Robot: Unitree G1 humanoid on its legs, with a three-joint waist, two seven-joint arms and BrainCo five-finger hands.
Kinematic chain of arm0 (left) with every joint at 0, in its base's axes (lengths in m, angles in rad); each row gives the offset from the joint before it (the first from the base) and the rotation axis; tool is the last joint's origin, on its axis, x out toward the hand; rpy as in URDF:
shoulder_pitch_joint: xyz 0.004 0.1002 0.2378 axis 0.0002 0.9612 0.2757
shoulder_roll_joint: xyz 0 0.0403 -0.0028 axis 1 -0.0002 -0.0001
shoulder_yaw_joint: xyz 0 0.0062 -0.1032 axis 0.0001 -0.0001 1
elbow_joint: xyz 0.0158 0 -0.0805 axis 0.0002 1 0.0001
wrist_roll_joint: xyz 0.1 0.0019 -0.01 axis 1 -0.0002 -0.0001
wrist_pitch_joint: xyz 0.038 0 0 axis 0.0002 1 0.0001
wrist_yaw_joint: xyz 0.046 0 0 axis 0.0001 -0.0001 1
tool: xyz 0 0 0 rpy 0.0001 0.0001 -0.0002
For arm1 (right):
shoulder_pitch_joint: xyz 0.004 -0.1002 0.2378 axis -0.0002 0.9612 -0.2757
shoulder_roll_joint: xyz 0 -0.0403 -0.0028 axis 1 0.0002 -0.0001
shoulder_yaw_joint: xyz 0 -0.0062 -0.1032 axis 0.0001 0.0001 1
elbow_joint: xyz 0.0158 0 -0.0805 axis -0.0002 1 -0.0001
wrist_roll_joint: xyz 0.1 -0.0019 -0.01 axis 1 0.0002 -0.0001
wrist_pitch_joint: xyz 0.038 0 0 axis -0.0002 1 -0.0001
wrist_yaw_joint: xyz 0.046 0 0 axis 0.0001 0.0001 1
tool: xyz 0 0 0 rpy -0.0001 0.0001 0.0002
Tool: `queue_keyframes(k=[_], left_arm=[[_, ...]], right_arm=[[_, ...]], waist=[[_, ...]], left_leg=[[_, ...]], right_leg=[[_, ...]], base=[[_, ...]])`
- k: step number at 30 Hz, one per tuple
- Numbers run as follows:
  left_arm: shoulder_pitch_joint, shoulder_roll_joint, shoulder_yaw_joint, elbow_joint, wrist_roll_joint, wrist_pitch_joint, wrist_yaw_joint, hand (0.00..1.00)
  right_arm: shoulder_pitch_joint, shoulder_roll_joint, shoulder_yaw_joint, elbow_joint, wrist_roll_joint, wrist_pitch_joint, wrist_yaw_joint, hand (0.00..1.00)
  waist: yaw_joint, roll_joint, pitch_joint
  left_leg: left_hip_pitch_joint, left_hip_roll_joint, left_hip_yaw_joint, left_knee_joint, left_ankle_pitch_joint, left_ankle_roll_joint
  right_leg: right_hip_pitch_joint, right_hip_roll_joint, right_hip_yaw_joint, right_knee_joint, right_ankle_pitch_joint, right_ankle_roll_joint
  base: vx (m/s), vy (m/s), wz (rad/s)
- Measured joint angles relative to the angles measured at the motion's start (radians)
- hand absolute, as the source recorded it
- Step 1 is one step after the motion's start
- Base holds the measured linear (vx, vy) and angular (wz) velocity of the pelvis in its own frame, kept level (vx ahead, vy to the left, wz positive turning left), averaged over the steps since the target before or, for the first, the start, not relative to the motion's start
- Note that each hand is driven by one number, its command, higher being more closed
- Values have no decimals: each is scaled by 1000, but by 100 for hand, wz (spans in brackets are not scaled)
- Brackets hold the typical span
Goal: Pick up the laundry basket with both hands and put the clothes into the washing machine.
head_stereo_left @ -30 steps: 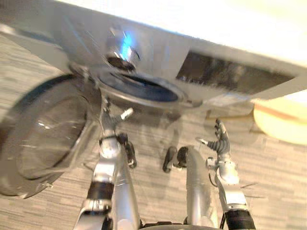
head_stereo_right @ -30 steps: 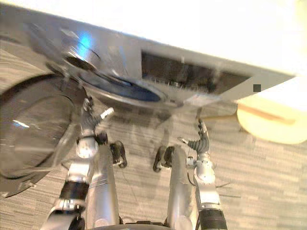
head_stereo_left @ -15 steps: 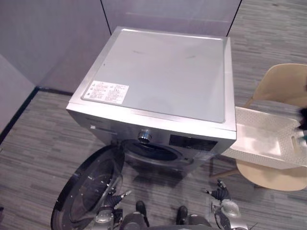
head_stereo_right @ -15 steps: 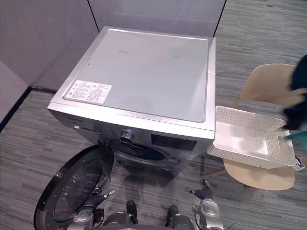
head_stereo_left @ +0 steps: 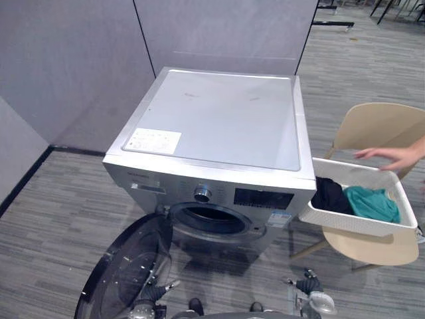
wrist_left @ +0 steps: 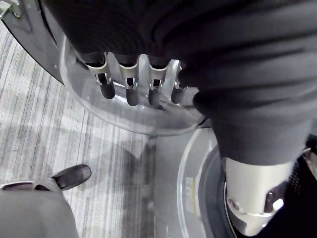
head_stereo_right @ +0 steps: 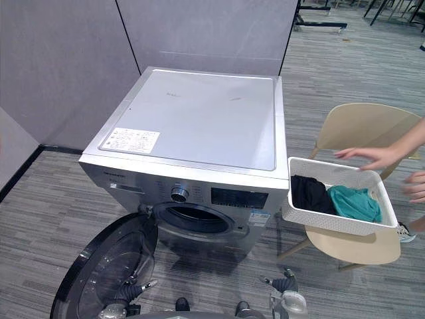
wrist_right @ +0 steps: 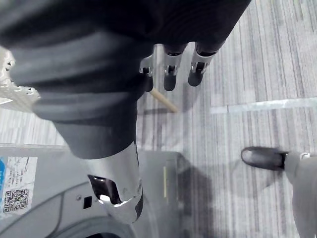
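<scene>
1. Left hand (head_stereo_right: 129, 292): open and holding nothing. In the left wrist view the fingers (wrist_left: 130, 87) run nearly straight in a row, with the thumb (wrist_left: 250, 198) well apart from them.
2. It hangs low in front of the washer (head_stereo_right: 199, 119). Nothing touches the fingertips. The door (head_stereo_right: 106, 272) stands swung wide open just beyond them, glass side towards the hand.
3. Right hand (head_stereo_right: 284, 284): also open and empty. In the right wrist view the fingers (wrist_right: 170, 74) are relaxed and slightly bent, with the thumb (wrist_right: 116, 191) out to the side.
4. It is also low, over bare floor (wrist_right: 247, 74) by the washer's front right corner, and it touches nothing. A chair leg (wrist_right: 162, 100) shows just past the fingertips.
5. The drum opening (head_stereo_right: 196, 219) is uncovered, ahead of both hands and between them.
6. The basket (head_stereo_right: 332, 222) is well apart from both hands, up and to the right of the right hand. It sits on a chair (head_stereo_right: 358, 126) just beside the washer's right side.
7. The clothes are in the basket: a black piece (head_stereo_right: 309, 194) on the washer side and a teal piece (head_stereo_right: 352, 203) next to it.
8. A person's hand (head_stereo_right: 368, 156) is over the basket's far rim. I cannot tell whether it touches the rim.
</scene>
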Motion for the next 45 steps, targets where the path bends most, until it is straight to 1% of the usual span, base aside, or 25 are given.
queue_keyframes(k=[7,14,16,18,19,20,21,22,24,27,28,29,30,32,33,34,35,37,38,40,41,42,43,44,45], left_arm=[[4,4,-27,0,6,0,-1,0],[-1,7,-44,6,32,0,-1,0],[-7,12,-61,6,34,0,-1,0],[-22,19,-61,5,34,0,1,0],[-37,22,-64,5,32,0,3,0],[-50,19,-70,6,31,0,3,0],[-53,17,-74,6,29,0,3,0],[-59,10,-94,7,25,0,3,0],[-70,0,-100,8,25,0,3,0],[-104,-6,-101,8,25,4,5,0],[-119,0,-101,8,25,5,7,0],[-131,-2,-104,8,25,6,8,0],[-139,5,-107,8,25,7,9,0],[-152,33,-107,8,25,10,10,0],[-154,37,-107,8,25,12,11,0],[-158,32,-108,8,26,16,11,0],[-161,25,-109,8,27,17,11,0],[-162,19,-118,10,27,19,10,0],[-182,18,-139,18,28,19,10,0],[-203,15,-139,40,33,19,9,0],[-203,7,-138,39,34,14,7,0],[-201,-1,-137,39,34,13,7,0],[-201,-15,-138,39,34,9,5,0],[-201,-28,-137,38,32,1,4,0],[-200,-32,-137,39,29,-1,4,0]], right_arm=[[16,0,1,0,0,0,0,0],[27,1,2,0,11,-2,0,0],[25,1,4,1,21,-3,0,0],[14,4,6,5,29,-4,0,0],[-3,3,6,4,45,-8,-2,0],[-14,-2,5,3,55,-11,-2,0],[-18,-4,2,2,59,-12,-2,0],[-21,-6,-7,-2,75,-18,-3,0],[-21,0,-8,-4,98,-18,-2,0],[-23,8,-6,-46,131,-16,-8,0],[-34,11,-3,-48,138,-13,-23,0],[-44,12,-4,-42,140,-6,-29,0],[-46,13,-3,-41,140,-2,-34,0],[-43,22,-4,-40,140,1,-42,0],[-41,21,-4,-40,140,0,-43,0],[-46,12,-3,-34,139,0,-43,0],[-62,4,0,-20,139,-1,-43,0],[-86,-5,7,-3,135,-1,-43,0],[-87,-6,8,0,133,-1,-43,0],[-71,-6,26,0,128,-1,-41,0],[-55,-12,41,-2,116,-1,-41,0],[-51,-15,47,-1,113,-1,-40,0],[-48,-15,58,0,102,-1,-41,0],[-45,-15,72,9,94,2,-41,0],[-43,-16,76,9,94,3,-41,0]], waist=[[0,-3,0],[0,-3,0],[0,-5,3],[5,-22,15],[7,-31,20],[10,-26,22],[11,-20,24],[10,-6,26],[6,-8,34],[-2,-23,71],[-6,-28,83],[-12,-18,91],[-15,-11,95],[-24,-3,100],[-24,-11,97],[-24,-11,96],[-23,8,102],[-25,29,102],[-28,40,105],[-30,40,105],[-35,50,104],[-36,57,103],[-38,65,105],[-38,61,108],[-38,57,111]], left_leg=[[1,-12,5,-8,-5,-5],[12,-13,4,-2,-10,2],[6,-12,8,13,-12,12],[-45,-15,-34,114,-43,18],[-98,-15,-125,192,-60,18],[-116,-12,-182,216,-79,7],[-115,-8,-195,217,-90,-3],[-111,4,-188,212,-121,-4],[-107,7,-132,212,-141,-2],[-120,22,48,280,-215,-7],[-125,48,141,305,-243,3],[-126,80,224,324,-249,10],[-121,102,277,329,-252,7],[-81,144,415,345,-254,4],[-55,146,463,354,-256,1],[-28,162,504,377,-267,-15],[2,182,546,395,-280,-34],[52,187,610,394,-300,-65],[91,193,651,409,-318,-93],[113,247,675,523,-323,-101],[109,323,665,681,-312,-83],[99,359,651,760,-297,-58],[50,438,578,947,-267,32],[-35,451,455,1081,-299,67],[-75,432,386,1106,-305,58]], right_leg=[[1,-12,23,-26,15,10],[17,-11,25,-34,20,14],[14,-10,31,-33,21,13],[0,-15,52,-30,26,7],[-18,-19,78,-30,36,3],[-34,-14,101,-31,43,4],[-42,-10,117,-30,47,6],[-63,2,155,-30,55,8],[-103,7,223,-27,71,15],[-196,26,400,-12,111,35],[-221,28,416,-30,112,17],[-248,19,309,-21,93,-31],[-271,14,191,6,87,-62],[-277,-12,-218,89,33,-143],[-256,-35,-355,121,8,-180],[-235,-49,-468,138,-2,-197],[-224,-67,-556,177,-25,-219],[-247,-75,-570,265,-66,-181],[-281,-62,-488,340,-98,-147],[-294,-34,-412,390,-133,-155],[-280,8,-362,389,-155,-158],[-275,26,-341,383,-160,-159],[-250,60,-299,365,-175,-165],[-223,81,-252,346,-184,-171],[-206,84,-239,333,-185,-172]], base=[[-53,31,-8],[42,0,-1],[76,-3,-9],[39,-22,-25],[33,-75,-50],[17,-68,-59],[7,-21,-81],[-36,31,-92],[-75,66,-117],[-92,69,-187],[-92,37,-214],[-56,11,-222],[8,2,-209],[74,-46,-211],[108,-127,-201],[143,-170,-205],[194,-214,-227],[176,-137,-202],[253,-115,-180],[305,-128,-162],[236,-81,-121],[287,-89,-143],[263,-70,-124],[247,-64,-111],[216,-31,-86]])
